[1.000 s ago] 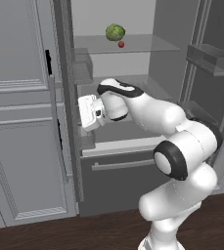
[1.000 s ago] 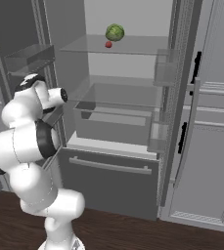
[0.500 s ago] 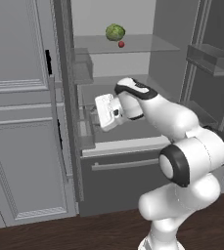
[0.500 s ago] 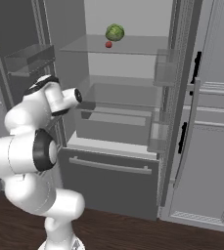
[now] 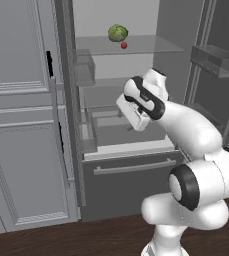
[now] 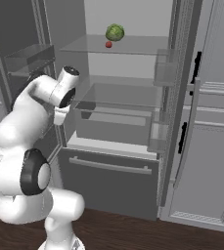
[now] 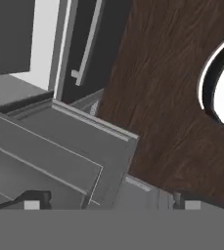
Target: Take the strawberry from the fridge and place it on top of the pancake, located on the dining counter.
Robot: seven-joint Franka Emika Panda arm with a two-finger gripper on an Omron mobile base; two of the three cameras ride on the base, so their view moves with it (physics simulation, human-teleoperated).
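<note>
Since a second ago the arm has swung its hand rightward, from beside the left door bins to in front of the open fridge (image 5: 136,150). Its tool (image 7: 108,202) has spread as it went, and the two dark tips now stand wide apart with nothing between them, pointing down over a door bin and the dark wood floor (image 7: 172,97).

By my reckoning the job has barely started: the doors are open, but the fruit is untouched and the carry to the pancake is all still ahead.

On the top glass shelf (image 5: 151,46) sits the strawberry (image 5: 124,45), a tiny red roundish dot just beside and in front of a larger green leafy ball (image 5: 117,33), well above the hand.
</note>
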